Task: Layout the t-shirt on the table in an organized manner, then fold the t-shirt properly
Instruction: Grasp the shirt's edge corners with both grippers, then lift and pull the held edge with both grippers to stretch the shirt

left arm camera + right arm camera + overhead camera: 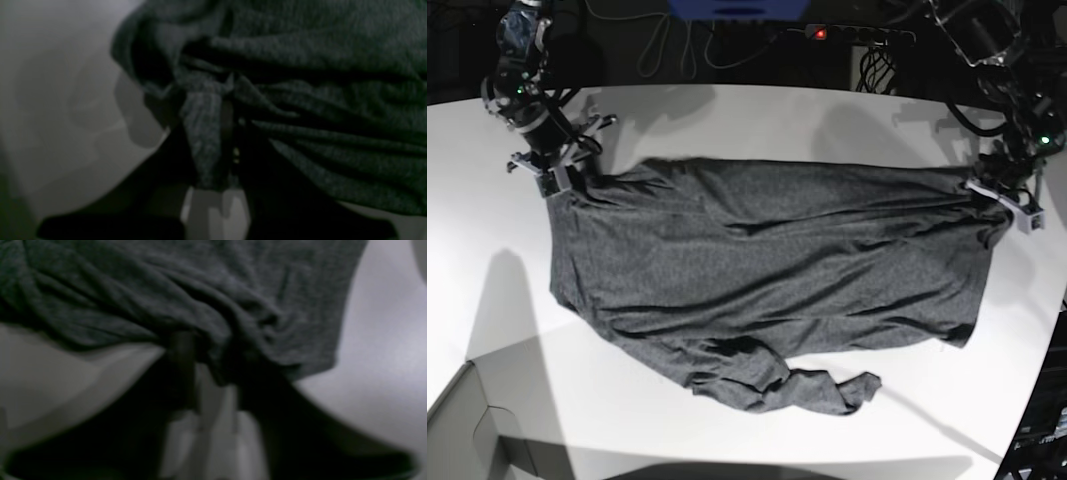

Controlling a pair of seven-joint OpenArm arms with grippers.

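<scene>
Grey box corner (472, 425) sits nearest us. Left gripper (230, 100) pinches the t-shirt (767, 270); right gripper (206, 353) closes on its hem. All three views show the table (727, 120).

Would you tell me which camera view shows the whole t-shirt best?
The base view: the t-shirt lies spread across the table, outline complete. Both wrist views show blurred, bunched folds close to the lens.
</scene>
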